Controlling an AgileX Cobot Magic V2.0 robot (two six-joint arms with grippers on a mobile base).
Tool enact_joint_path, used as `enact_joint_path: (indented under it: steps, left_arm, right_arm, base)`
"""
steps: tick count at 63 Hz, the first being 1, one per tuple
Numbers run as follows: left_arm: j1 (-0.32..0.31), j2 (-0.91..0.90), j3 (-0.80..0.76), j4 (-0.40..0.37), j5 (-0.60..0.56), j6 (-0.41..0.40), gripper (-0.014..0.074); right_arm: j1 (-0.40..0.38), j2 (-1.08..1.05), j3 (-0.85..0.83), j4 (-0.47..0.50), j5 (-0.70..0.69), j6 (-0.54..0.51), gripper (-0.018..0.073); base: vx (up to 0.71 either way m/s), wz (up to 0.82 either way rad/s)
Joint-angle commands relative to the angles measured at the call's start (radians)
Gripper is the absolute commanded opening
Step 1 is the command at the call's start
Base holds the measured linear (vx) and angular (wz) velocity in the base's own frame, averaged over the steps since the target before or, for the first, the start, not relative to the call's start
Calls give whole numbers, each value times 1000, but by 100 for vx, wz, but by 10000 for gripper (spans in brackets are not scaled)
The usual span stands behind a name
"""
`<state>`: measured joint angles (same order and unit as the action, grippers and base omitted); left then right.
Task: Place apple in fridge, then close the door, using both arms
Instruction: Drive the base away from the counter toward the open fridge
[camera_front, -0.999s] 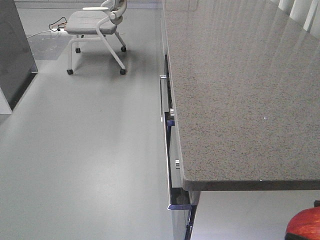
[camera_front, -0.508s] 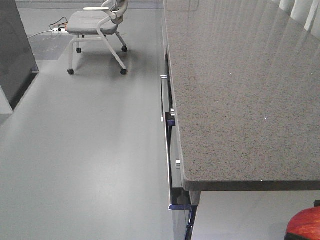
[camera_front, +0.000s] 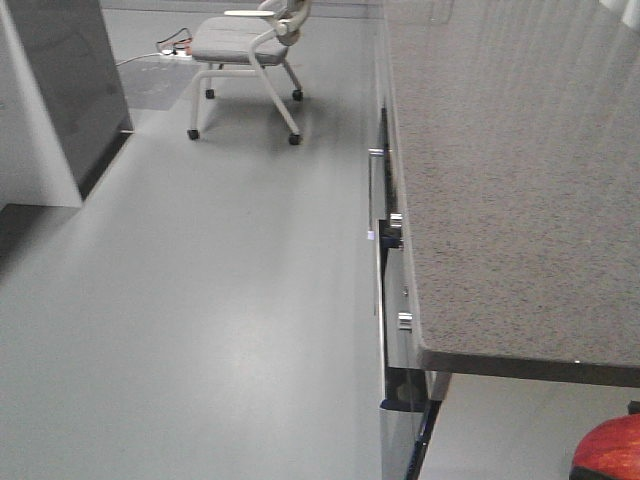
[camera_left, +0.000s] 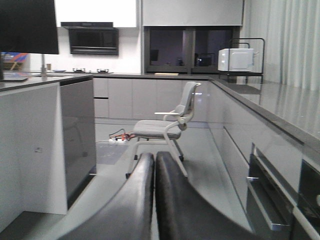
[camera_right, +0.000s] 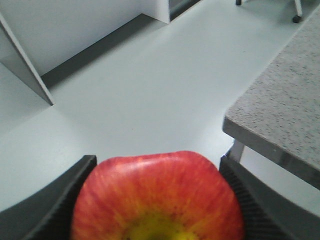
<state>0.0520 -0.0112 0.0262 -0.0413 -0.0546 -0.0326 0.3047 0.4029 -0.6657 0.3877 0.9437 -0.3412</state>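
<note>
**Apple (camera_right: 157, 205) gripped and riding high, no fridge to be seen yet**

The apple sits in the right gripper (camera_right: 157, 162), red skin streaked with yellow and its dimple turned toward the wrist camera. The two dark fingers (camera_right: 60, 200) press against its flanks, one on each side, so the fruit is clamped and off any surface. From the front view only a red curve of it shows in the bottom right corner, nearer than the edge of the speckled grey counter (camera_front: 520, 200). I take it that the arm holds it high and close so that it clears the overhanging countertop while the base travels.

The left gripper (camera_left: 154, 157) has its two fingers pressed together with nothing between them. It points out over the open floor (camera_front: 220, 300) toward a white chair (camera_front: 245, 45) on castors. My guess is that this arm is kept free for the door, since the task calls for both arms.

To the left stands a dark-sided island (camera_front: 60, 90) with a pale flank. I see neither fridge nor door for certain in any view, so the placing has not begun. The likely next need is to bring the fridge into sight. The chair and the counter corner are the things to steer wide of.
</note>
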Motion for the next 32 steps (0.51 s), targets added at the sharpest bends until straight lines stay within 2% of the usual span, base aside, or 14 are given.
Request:
enact_joint_path:
  steps: [1,32]
  left_arm:
    - [-2,-16,28,-6,-75,-10,-6]
    - [-2,-16,28,-6,-75,-10,-6]
  right_arm:
    - [-2,7,-26,18,-65,-5,387]
    - [-2,7,-26,18,-65,-6,387]
  base:
    - [-7,28]
    - [-5,35]
